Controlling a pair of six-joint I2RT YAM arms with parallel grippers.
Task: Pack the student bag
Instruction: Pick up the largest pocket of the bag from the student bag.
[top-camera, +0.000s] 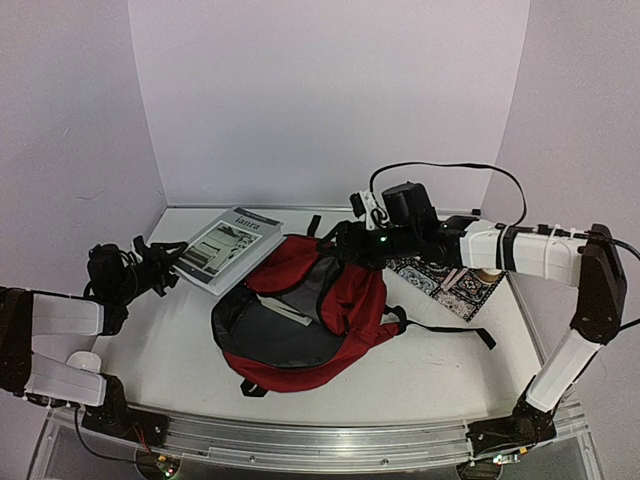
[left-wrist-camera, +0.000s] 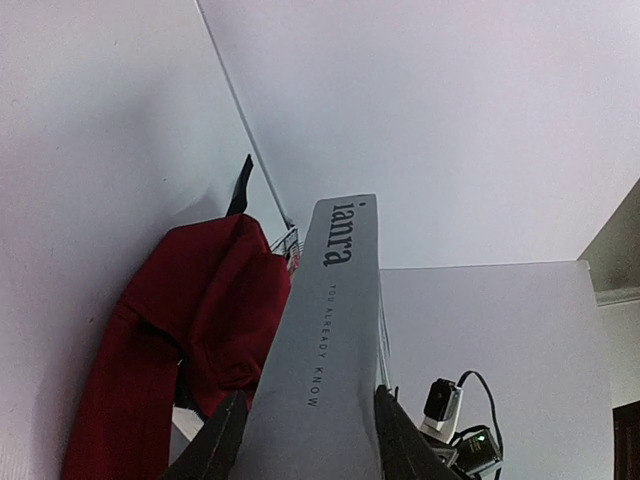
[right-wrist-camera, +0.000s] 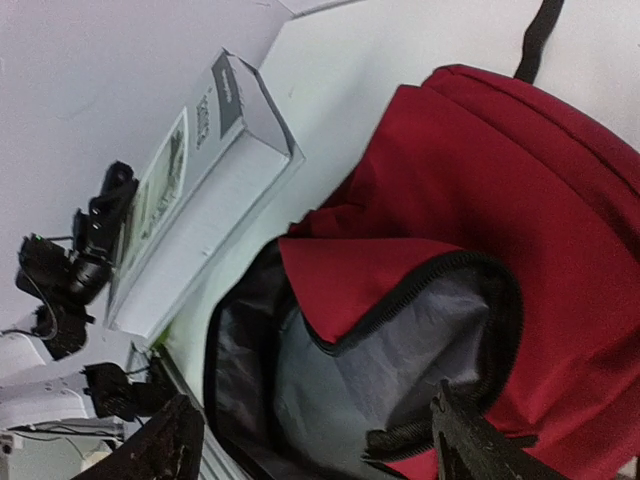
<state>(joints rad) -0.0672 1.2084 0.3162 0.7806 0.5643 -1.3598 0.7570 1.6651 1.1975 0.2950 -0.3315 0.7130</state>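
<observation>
The white surface (top-camera: 420, 370) carries the student bag (top-camera: 345, 295), which lies flat at its middle with the mouth unzipped and turned to the near left, grey lining showing. A black strap trails off to the right. The right arm (top-camera: 520, 250) rises from its base at the near right, bends at the elbow and stretches level leftward to the bag's far edge. The left arm (top-camera: 60, 315) is folded low along the left side, its forearm pointing right. The book (top-camera: 228, 248), grey and white, lies just beyond the bag's far-left edge, and a flat patterned item (top-camera: 455, 285) sits under the right forearm. The left tool (top-camera: 165, 262) is clenched on the book's near-left end. The left wrist view shows the fingers (left-wrist-camera: 225, 440) pressed to both faces of the book (left-wrist-camera: 325, 340), with its spine lettering readable and the bag (left-wrist-camera: 190, 310) on the left behind it. The right tool (top-camera: 345, 240) hangs over the bag's mouth. From the right wrist its fingers (right-wrist-camera: 470, 440) are spread wide and released above the lining, gripping nothing, with the book (right-wrist-camera: 215, 200) beyond. From above, a pale strip shows inside the bag, but I cannot tell what it is.
</observation>
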